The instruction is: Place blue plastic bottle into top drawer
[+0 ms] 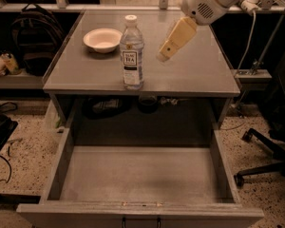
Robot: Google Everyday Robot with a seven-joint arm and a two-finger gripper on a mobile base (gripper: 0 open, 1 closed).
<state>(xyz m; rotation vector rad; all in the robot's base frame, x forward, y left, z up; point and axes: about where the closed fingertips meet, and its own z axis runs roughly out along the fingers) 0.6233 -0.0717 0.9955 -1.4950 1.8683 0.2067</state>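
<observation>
The blue plastic bottle point(132, 53) stands upright near the front edge of the grey tabletop point(194, 70). It is clear, with a white cap and a label reading "TEA". The top drawer point(140, 175) is pulled fully open below the tabletop and holds nothing. My gripper point(164, 53) hangs from the white arm at the upper right. Its cream-coloured fingers point down and to the left, a short way to the right of the bottle and above the tabletop. It does not touch the bottle.
A shallow white bowl point(103, 40) sits on the tabletop behind and left of the bottle. A dark backpack point(35, 37) lies at the left. An office chair base point(268, 160) stands at the right. Cables and dark items show under the tabletop.
</observation>
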